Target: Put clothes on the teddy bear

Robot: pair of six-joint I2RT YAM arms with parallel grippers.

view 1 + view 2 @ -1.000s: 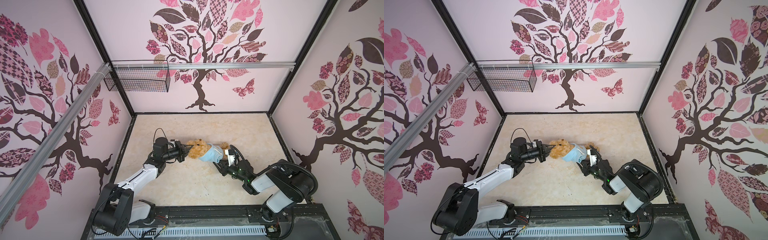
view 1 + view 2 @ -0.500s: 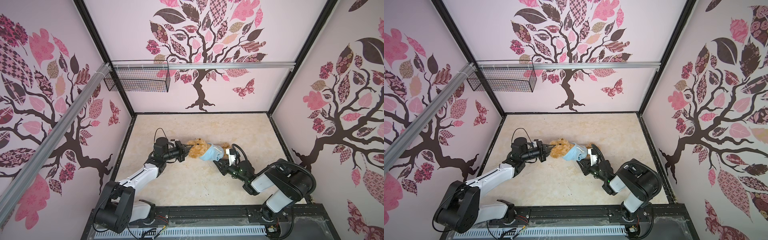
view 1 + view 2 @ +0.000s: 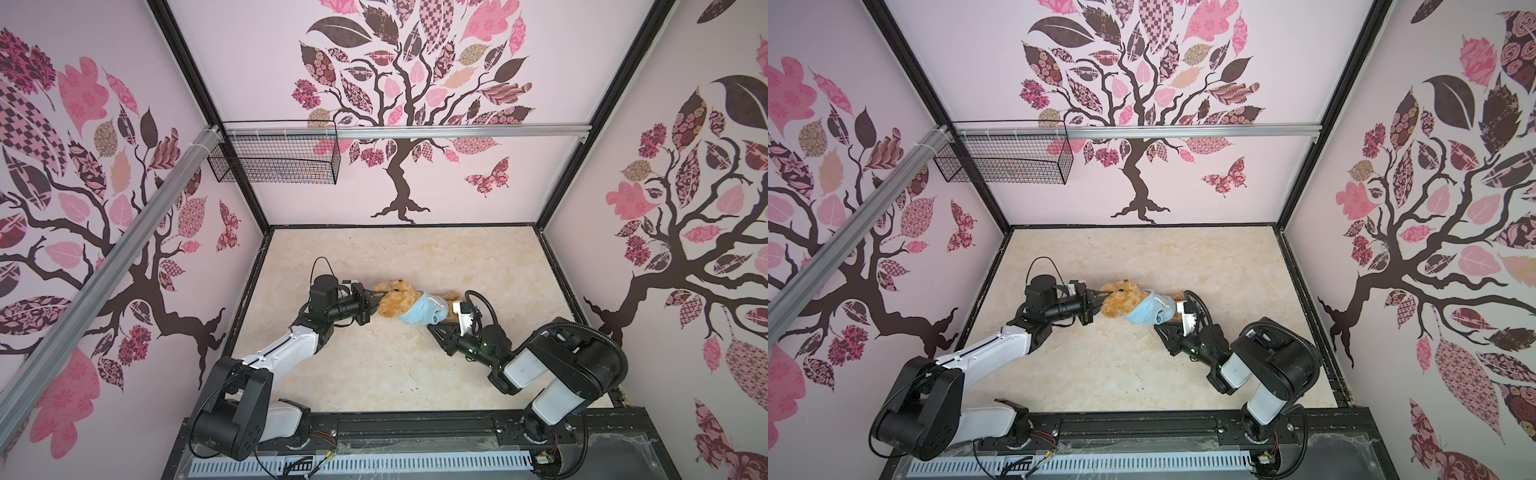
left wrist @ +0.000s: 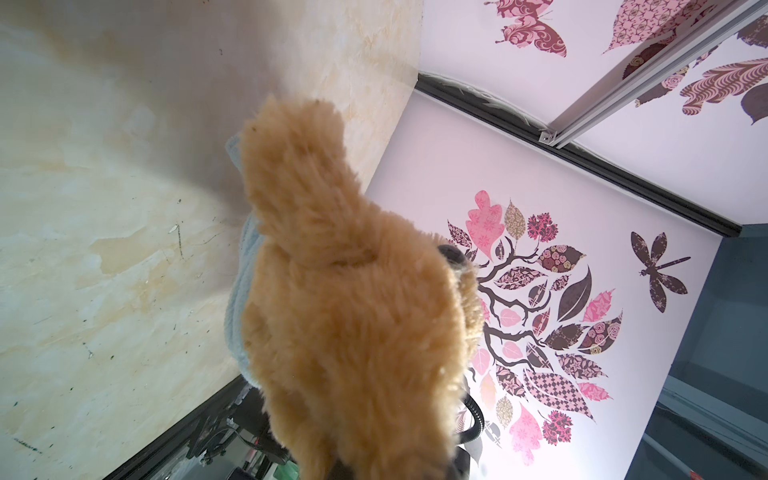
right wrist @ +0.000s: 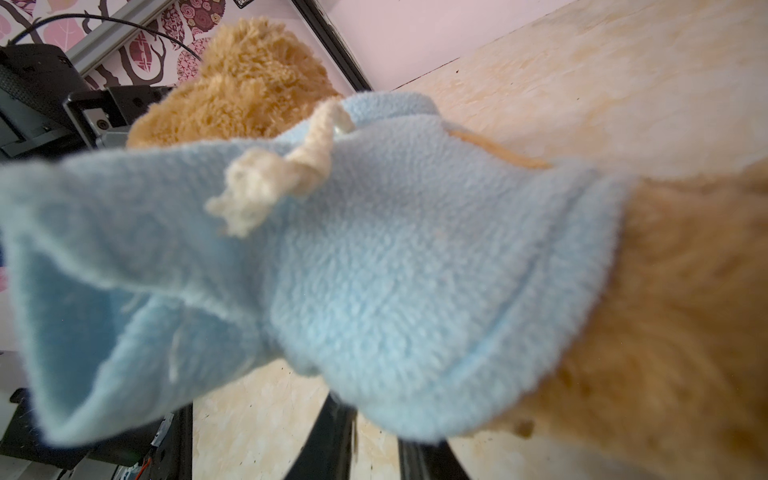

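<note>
The teddy bear (image 3: 395, 301) (image 3: 1121, 301) hangs level just above the floor, head to the left and legs to the right. My left gripper (image 3: 376, 298) (image 3: 1100, 298) is shut on the fur of its head, and that fur fills the left wrist view (image 4: 353, 332). A light-blue shirt (image 3: 422, 312) (image 3: 1148, 311) (image 5: 374, 270) with a cream drawstring (image 5: 282, 174) is bunched around the torso. My right gripper (image 3: 434, 328) (image 3: 1160, 328) meets the shirt's hem from below. Its fingers (image 5: 336, 440) stand close together, with the tips hidden in the hem.
The beige marbled floor (image 3: 374, 365) is boxed in by patterned walls on three sides. A black rail (image 3: 415, 424) runs along the front edge. A wire basket (image 3: 274, 160) hangs high on the back wall at the left, under an aluminium bar (image 3: 457, 132).
</note>
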